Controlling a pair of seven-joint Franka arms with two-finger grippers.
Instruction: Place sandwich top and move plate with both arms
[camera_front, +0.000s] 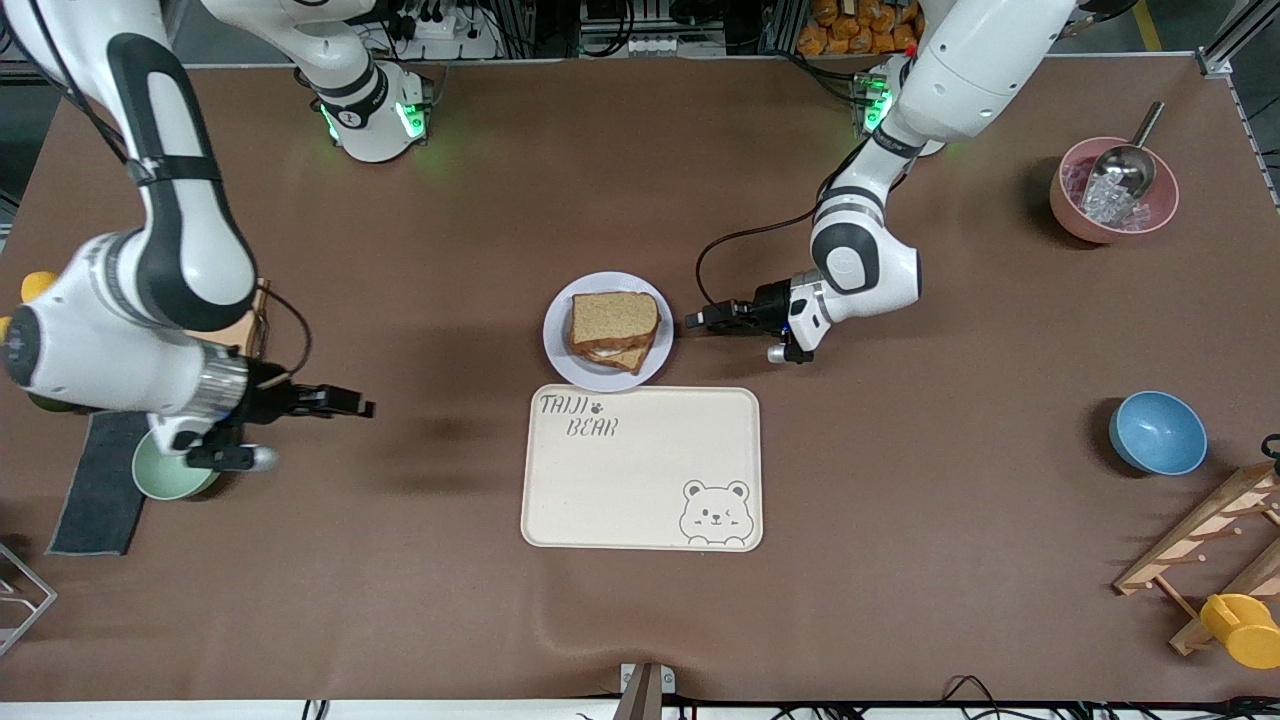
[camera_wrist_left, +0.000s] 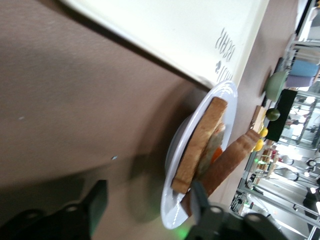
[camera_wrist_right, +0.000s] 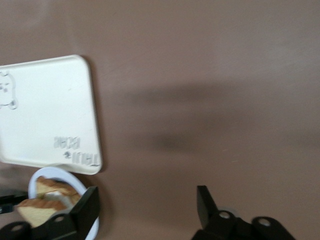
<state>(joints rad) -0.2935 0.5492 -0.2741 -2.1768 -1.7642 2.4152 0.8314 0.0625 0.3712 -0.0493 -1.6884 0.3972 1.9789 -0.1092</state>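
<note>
The plate (camera_front: 558, 345) sits mid-table, just farther from the front camera than the tray. On it lies a sandwich, with the brown sandwich top (camera_front: 614, 318) lying flat on the stack and a lower slice poking out beneath. My left gripper (camera_front: 698, 320) is low beside the plate's rim, on the side toward the left arm's end, and open. In the left wrist view the plate rim (camera_wrist_left: 172, 212) and stacked slices (camera_wrist_left: 200, 145) lie just ahead of the left gripper (camera_wrist_left: 147, 200). My right gripper (camera_front: 352, 404) hangs open over bare table toward the right arm's end. Nothing is between its fingers (camera_wrist_right: 90, 205).
A cream bear tray (camera_front: 640, 470) lies just nearer the front camera than the plate. Toward the left arm's end are a pink bowl (camera_front: 1070, 205) with a scoop, a blue bowl (camera_front: 1157, 432) and a wooden rack (camera_front: 1200, 545). A green bowl (camera_front: 160, 480) and dark cloth (camera_front: 100, 490) lie under the right wrist.
</note>
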